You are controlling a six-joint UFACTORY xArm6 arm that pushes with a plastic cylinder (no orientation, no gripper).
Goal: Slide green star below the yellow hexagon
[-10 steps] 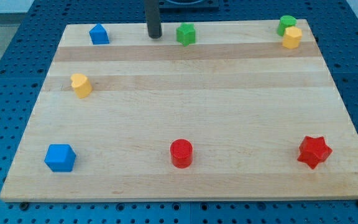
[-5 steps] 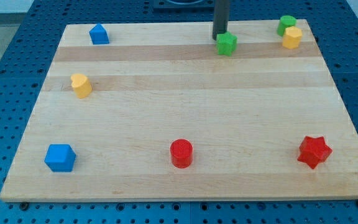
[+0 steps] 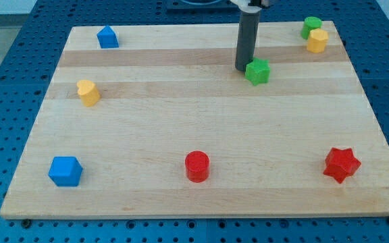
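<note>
The green star (image 3: pixel 258 71) lies on the wooden board (image 3: pixel 201 121), right of centre in the upper part. My tip (image 3: pixel 242 67) stands right against the star's left side, slightly above it. The yellow hexagon (image 3: pixel 317 40) sits near the board's top right corner, up and to the right of the star. A green round block (image 3: pixel 310 27) touches the hexagon from above.
A blue house-shaped block (image 3: pixel 107 37) is at the top left. A yellow block (image 3: pixel 88 92) is at the left. A blue block (image 3: pixel 65 171), a red cylinder (image 3: pixel 197 166) and a red star (image 3: pixel 342 164) line the bottom.
My tip moved right and then down the view, pushing the green star from the top centre to the right and downward. The other blocks have not moved.
</note>
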